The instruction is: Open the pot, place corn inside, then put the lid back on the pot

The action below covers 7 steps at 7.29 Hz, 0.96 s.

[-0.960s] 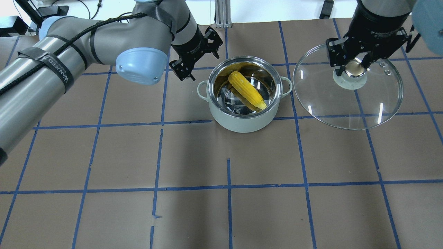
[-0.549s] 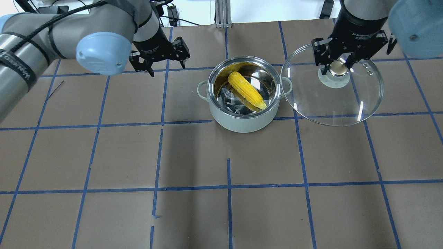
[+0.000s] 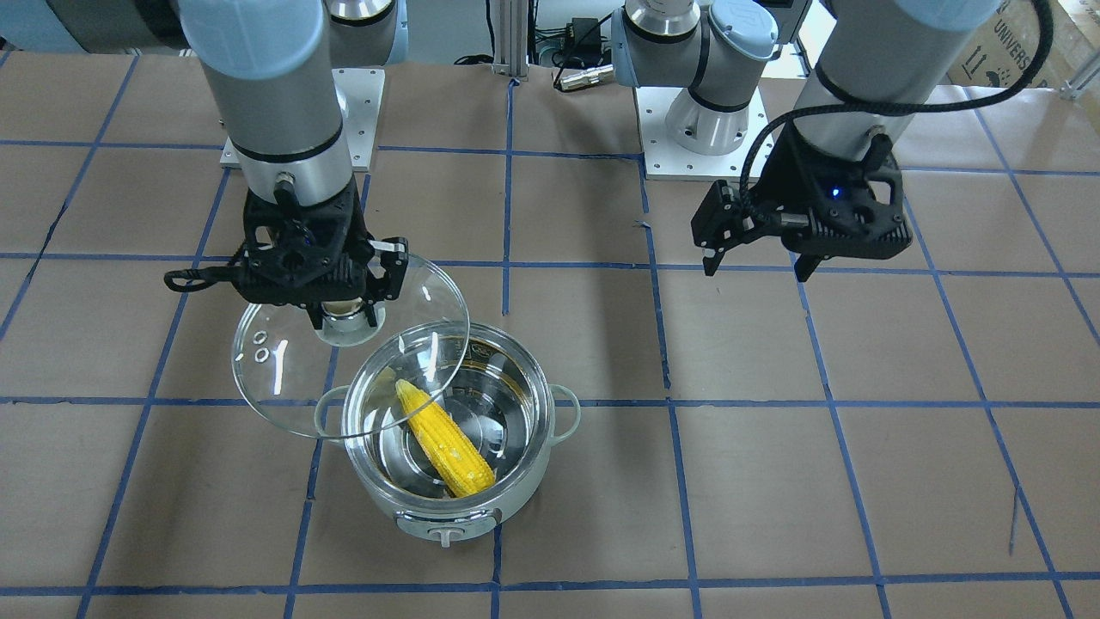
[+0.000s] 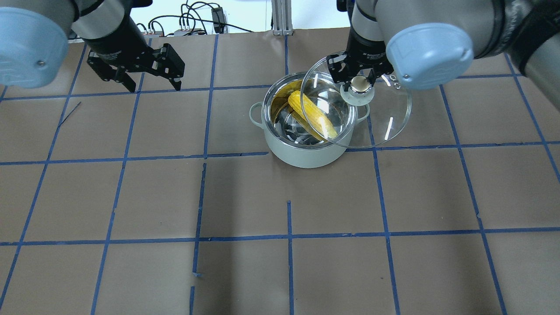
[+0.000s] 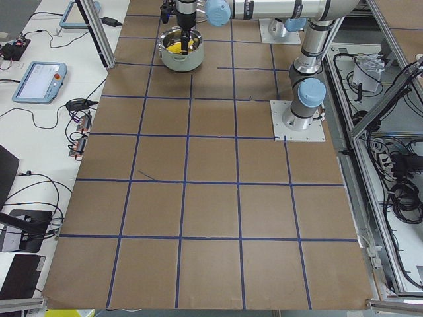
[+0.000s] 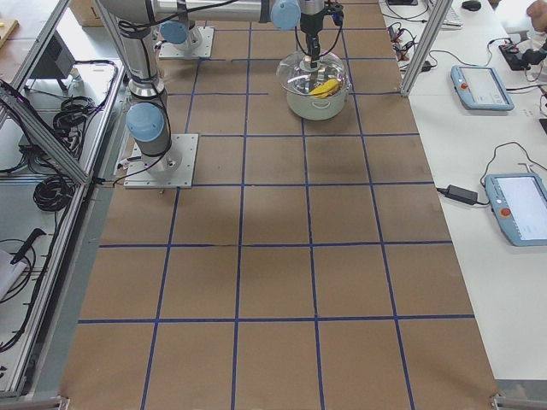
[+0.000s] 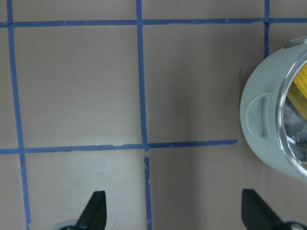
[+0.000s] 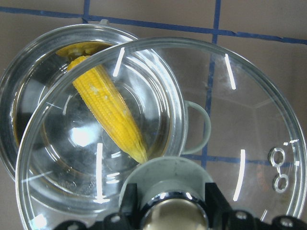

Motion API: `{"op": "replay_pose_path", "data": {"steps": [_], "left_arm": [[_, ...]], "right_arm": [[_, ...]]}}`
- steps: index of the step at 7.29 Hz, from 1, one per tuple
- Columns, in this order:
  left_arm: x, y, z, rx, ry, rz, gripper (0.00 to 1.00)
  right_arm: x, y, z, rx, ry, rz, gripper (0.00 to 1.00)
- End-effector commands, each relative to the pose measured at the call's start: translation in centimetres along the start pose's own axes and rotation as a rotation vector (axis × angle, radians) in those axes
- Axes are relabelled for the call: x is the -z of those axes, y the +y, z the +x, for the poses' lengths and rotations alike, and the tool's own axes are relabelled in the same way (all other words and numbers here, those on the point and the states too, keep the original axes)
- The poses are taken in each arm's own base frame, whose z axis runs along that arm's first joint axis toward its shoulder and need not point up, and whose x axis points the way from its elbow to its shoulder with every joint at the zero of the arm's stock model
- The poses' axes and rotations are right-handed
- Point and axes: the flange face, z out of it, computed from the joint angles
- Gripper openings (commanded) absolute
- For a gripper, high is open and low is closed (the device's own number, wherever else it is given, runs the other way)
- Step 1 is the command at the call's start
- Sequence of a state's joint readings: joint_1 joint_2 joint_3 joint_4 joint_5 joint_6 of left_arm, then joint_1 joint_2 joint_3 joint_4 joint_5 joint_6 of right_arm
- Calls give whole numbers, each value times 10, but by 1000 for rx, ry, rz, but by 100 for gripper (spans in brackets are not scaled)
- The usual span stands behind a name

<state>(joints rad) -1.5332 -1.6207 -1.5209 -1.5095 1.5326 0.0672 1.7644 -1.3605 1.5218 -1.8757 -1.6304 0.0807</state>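
Centring lid (image 4: 387,120), held by its knob (image 8: 173,218) in clenched right gripper (image 4: 359,83) jaws and overlapping only part of pot (image 4: 306,155) offset below them, squarely over it before lowering level, with corn (image 4: 311,114) lying inside pot; left gripper (image 4: 154,85) jaws spread, empty, well apart from pot.

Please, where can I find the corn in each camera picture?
Front-facing: corn left of centre, low.
Overhead: upper centre.
Exterior left: top, tiny.
Exterior right: top, right of centre.
Left wrist: right edge, a sliver.
Right wrist: left of centre.
Shared landmark: the pot holding it.
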Motion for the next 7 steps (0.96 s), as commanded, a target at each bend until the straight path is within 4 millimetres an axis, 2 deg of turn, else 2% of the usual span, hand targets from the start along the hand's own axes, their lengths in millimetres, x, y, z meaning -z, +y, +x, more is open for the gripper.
{"op": "replay_pose_path", "data": {"steps": [1,3,5,6,7], "left_arm": [[29,30,-7,12,-1,-16,100],[52,59,-5,15,-1,-25,100],[33,64,-5,10,3,-34,100],[26,69,-4,8,4,-39,100],[25,69,-4,8,4,-42,100]], "right_arm": [[-40,-20,-43,19,-9,36,39],[-32,-44,-55,33,-5,36,39],[-49,-59,-61,37,-4,22,39],[-61,-58,-73,55,-3,5,39],[-67,-58,-77,60,-3,-2,39]]}}
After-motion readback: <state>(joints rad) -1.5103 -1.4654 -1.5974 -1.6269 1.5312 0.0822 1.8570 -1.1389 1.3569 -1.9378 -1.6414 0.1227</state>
